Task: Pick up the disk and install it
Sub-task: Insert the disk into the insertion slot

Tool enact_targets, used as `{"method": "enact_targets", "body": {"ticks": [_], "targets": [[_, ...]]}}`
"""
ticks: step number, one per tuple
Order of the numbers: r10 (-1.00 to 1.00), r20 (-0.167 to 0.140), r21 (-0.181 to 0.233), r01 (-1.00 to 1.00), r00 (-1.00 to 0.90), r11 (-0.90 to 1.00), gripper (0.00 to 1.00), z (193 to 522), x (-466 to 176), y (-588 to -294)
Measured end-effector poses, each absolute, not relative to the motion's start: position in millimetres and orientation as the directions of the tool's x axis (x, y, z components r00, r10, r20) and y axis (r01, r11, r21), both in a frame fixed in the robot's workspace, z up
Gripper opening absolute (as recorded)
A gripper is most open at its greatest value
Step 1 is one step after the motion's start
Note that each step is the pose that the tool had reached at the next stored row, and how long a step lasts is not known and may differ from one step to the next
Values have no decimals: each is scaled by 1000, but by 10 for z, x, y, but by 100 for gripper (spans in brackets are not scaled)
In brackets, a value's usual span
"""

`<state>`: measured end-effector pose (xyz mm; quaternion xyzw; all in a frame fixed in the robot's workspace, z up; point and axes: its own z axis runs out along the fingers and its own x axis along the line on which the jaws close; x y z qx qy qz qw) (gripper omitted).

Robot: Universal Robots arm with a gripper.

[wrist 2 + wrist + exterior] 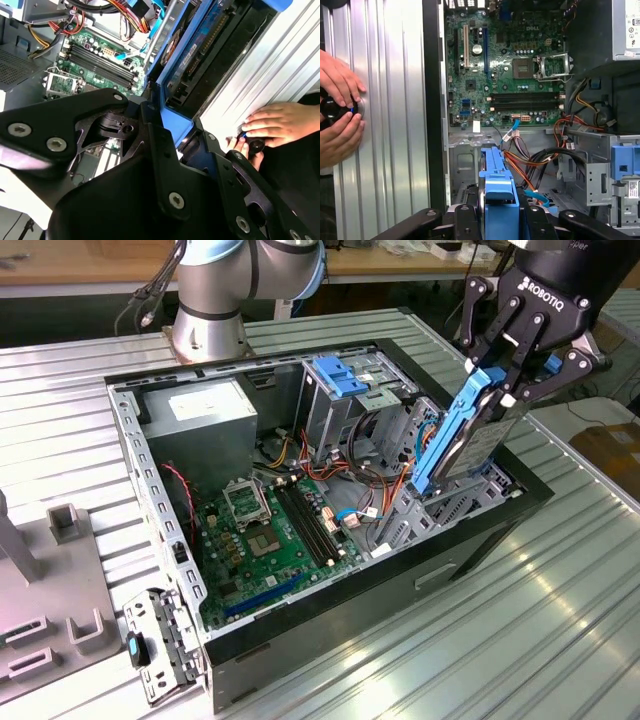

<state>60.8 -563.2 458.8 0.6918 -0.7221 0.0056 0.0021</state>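
1. White lettering ran across the black wrist housing (560, 285) just above the pincer (497, 387). It was a maker's mark, so I left it unread.
2. A white sticker (203, 403) sat on top of the grey power-supply box (190, 435), its print too fine to make out.
3. The green motherboard (505, 75) bore a white printed mark near the processor socket (551, 67).
4. A narrow white label (188, 54) with dark print lay on the disk (215, 45) clamped in the pincer, and I couldn't read it.
5. A small printed sticker (633, 188) clung to the grey drive cage (597, 175).
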Motion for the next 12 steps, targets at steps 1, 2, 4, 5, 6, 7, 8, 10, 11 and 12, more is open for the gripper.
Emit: {"method": "enact_targets", "body": {"ticks": [1, 2, 4, 5, 6, 7, 8, 10, 11, 12], "targets": [[-999, 11, -5, -999, -43, 43, 37, 4579, 608, -5633], [-999, 11, -5, -999, -43, 43, 37, 4571, 608, -5634], [-999, 11, -5, -999, -43, 43, 37, 4556, 608, -5635], [-999, 11, -5, -999, -43, 43, 37, 4549, 608, -5636], [-999, 11, -5, -999, -43, 43, 37, 4545, 608, -5636], [-999, 11, -5, -999, -43, 43, 37, 4539, 608, -5636], [-999, 11, -5, -999, -43, 43, 37, 4535, 608, -5636], [-999, 11, -5, -999, -43, 43, 37, 4532, 608, -5636], [-999, 11, -5, -999, -43, 43, 37, 4531, 609, -5636], [-999, 11, -5, -999, -43, 43, 37, 4530, 609, -5636]]}}
